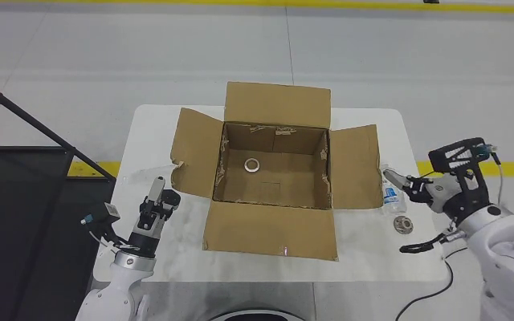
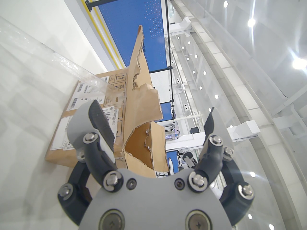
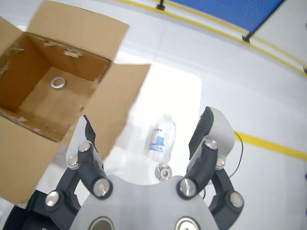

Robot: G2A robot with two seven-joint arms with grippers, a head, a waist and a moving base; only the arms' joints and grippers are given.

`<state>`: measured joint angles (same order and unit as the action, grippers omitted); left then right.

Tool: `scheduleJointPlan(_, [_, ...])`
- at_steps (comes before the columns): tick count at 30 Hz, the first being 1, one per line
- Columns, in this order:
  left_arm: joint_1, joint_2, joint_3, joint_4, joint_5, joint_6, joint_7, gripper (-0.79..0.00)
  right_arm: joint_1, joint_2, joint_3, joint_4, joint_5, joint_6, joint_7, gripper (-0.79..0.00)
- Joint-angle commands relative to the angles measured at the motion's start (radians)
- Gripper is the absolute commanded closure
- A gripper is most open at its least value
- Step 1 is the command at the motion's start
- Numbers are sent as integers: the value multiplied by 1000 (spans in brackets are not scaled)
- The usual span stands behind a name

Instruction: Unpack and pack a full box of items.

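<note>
An open cardboard box (image 1: 269, 231) stands in the middle of the white table (image 1: 365, 261) with its flaps spread out. On its floor lies a small roll of tape (image 1: 252, 164), which the right wrist view shows too (image 3: 58, 83). A clear water bottle (image 1: 391, 197) lies on the table beside the box's right flap. My right gripper (image 1: 400, 186) hangs open above the bottle (image 3: 160, 140), nothing between its fingers. My left gripper (image 1: 166, 199) stands open by the box's left flap (image 2: 141, 84), holding nothing.
A small metal ring (image 1: 402, 224) rests on the table near the bottle, close to the right gripper (image 3: 145, 131). In the left wrist view something clear and plastic (image 2: 60, 60) runs alongside the left gripper (image 2: 153, 118). Bare table lies in front of the box.
</note>
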<state>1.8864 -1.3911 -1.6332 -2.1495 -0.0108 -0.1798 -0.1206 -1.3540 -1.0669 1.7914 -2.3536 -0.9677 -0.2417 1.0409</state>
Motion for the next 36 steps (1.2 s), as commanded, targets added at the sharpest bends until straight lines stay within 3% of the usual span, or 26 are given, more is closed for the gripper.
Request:
scheduleJointPlan(1, [0,0,0,0,0,0,0,-785,86,3,-111,4,-12,-27,23,-785])
scheduleJointPlan(7, [0,0,0,0,0,0,0,-785,390,-17,-479,216,-37,-10,60,-785])
scheduleJointPlan(12, [0,0,0,0,0,0,0,-785,620,-69,-752,463,-25,94,34,-785])
scheduleJointPlan(17, [0,0,0,0,0,0,0,-785,779,-135,-936,699,75,184,-14,-785])
scheduleJointPlan(23, [0,0,0,0,0,0,0,-785,859,-194,-1053,846,157,214,-96,-785])
scheduleJointPlan(36, [0,0,0,0,0,0,0,-785,820,-224,-1062,857,190,354,-125,-785])
